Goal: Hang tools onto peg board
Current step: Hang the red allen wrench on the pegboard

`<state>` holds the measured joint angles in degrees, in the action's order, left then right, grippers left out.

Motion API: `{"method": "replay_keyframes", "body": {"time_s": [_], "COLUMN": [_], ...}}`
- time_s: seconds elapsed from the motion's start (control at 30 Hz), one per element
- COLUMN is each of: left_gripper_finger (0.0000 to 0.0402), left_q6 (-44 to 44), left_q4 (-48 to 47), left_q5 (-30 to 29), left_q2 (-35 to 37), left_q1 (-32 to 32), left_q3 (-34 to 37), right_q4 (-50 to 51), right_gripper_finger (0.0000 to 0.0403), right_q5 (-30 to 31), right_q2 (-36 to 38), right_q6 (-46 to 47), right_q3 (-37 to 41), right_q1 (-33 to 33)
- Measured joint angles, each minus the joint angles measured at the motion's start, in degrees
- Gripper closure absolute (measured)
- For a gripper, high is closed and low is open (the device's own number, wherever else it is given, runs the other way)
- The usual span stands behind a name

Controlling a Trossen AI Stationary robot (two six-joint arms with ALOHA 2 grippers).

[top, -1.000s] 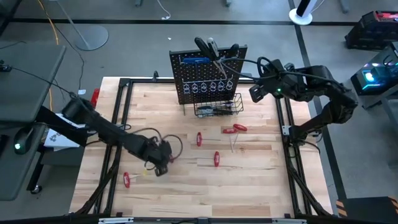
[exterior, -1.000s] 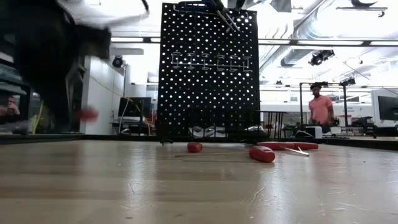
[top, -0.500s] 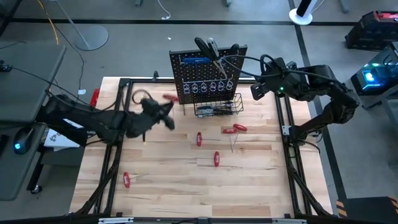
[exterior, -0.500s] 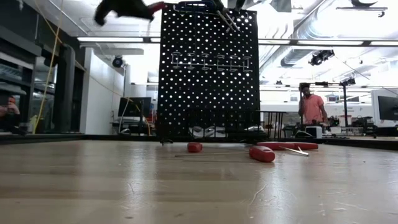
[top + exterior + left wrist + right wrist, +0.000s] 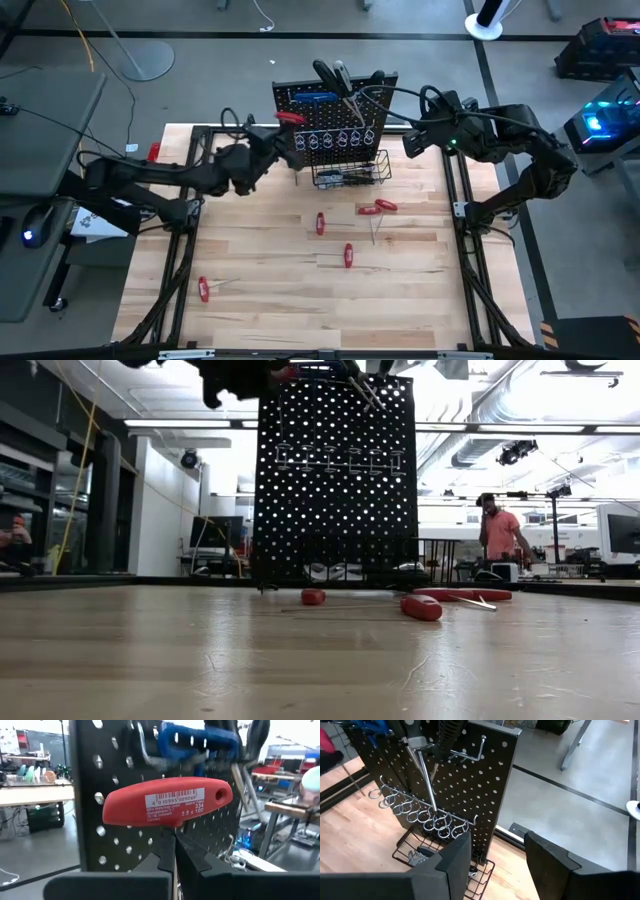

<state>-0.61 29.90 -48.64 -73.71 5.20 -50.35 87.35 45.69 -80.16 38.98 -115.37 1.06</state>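
Left gripper is squeezed tight on a red T-handle key, holding it up by the top left corner of the black peg board, near the blue T-handle key. Right gripper waits beside the board's right edge, fingers apart, holding nothing. More red-handled tools lie on the wooden table.

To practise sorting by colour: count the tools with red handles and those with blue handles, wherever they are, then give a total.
red-handled tools: 6 (five lying on the table, one gripped in the left hand)
blue-handled tool: 1 (on the peg board)
Total: 7
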Motion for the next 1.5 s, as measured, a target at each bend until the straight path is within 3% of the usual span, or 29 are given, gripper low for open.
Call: {"method": "replay_keyframes", "body": {"time_s": [0.47,0.77,0.93,1.03,1.2,1.5], "left_gripper_finger": [0.0401,0.0401,0.0401,0.0401,0.0401,0.0401], "left_q6": [5.21,8.2,2.81,2.9,6.55,21.82], "left_q4": [5.71,5.98,6.2,6.37,6.38,6.53], "left_q5": [-0.38,-10.81,-23.42,-28.02,-27.07,-22.79], "left_q2": [-4.57,-4.57,-4.79,-6.78,-12.19,-17.57], "left_q1": [0.31,-4.3,-9.15,-10.28,-7.15,-6.08], "left_q3": [-0.04,-0.07,-0.1,-1.73,-7.49,-17.28], "right_q4": [-0.17,-0.17,-0.15,-0.22,-1.4,-1.42], "right_gripper_finger": [0.0226,0.0226,0.0226,0.0226,0.0226,0.0226], "right_q5": [0.85,1.37,1.86,2.19,4.69,5.81], "right_q2": [0.0,0.0,0.0,-0.02,-0.02,-0.02], "right_q6": [-0.42,-0.43,-0.43,-0.43,-1.14,-6.34], "right_q3": [0.0,0.0,0.0,0.0,0.0,0.0], "right_q1": [0.0,0.02,0.02,0.02,0.02,0.02]}}
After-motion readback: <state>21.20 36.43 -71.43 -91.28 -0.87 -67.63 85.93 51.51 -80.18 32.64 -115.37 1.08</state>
